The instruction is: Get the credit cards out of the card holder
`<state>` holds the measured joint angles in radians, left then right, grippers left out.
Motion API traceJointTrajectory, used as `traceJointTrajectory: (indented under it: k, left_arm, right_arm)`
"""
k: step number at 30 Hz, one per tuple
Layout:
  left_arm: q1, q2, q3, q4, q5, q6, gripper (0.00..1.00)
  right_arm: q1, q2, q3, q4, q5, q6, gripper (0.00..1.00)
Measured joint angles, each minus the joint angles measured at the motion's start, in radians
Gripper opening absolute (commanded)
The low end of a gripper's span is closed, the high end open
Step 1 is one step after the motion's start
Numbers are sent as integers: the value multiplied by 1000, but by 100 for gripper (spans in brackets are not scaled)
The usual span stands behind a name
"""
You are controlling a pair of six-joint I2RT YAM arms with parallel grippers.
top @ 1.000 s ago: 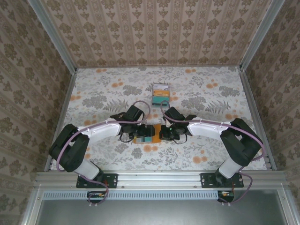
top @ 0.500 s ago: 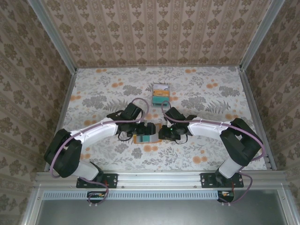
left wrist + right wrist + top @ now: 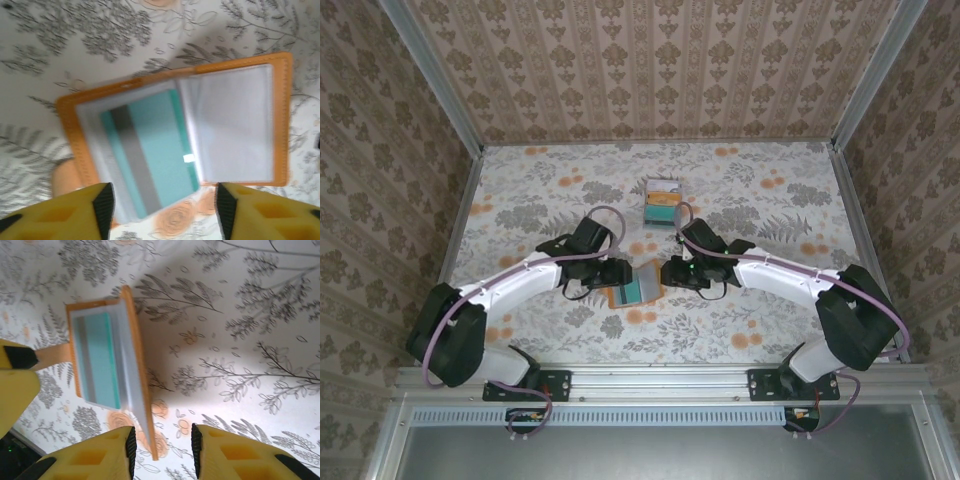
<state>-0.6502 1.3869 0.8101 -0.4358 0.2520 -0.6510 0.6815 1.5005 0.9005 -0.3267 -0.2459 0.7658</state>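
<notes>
both arms bent inward, left fingers parted, right fingers parted

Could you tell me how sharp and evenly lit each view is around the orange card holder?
Left wrist view: the flat orange folding card holder and its teal-green plastic card look smeared, with a small white glare spot at the card's edge; right wrist view: the holder is slightly soft, and a grey shadow lies on the floral tablecloth beside it; top external view: sharp and evenly lit.
</notes>
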Motion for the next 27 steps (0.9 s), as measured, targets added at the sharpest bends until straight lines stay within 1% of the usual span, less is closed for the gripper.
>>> traceJointTrajectory:
  k: [1, 4, 8, 15, 19, 27]
  left_arm:
    - [13, -2, -10, 0, -4, 2, 41]
    - [31, -2, -35, -1, -13, 12, 33]
    - [32, 0, -63, -1, -13, 15, 28]
    - [29, 11, -71, 23, -12, 11, 24]
    - [16, 44, -71, 39, -13, 7, 22]
    - [-5, 102, -70, 47, -14, 4, 19]
  right_arm:
    - [6, 0, 13, 0, 0, -2, 36]
    - [32, 3, 49, 0, 0, -5, 32]
    - [62, 31, 111, -3, 1, -14, 32]
    - [94, 113, 211, -23, 0, -56, 32]
    - [107, 183, 271, -37, -19, -76, 31]
    - [104, 278, 283, -57, -48, -85, 30]
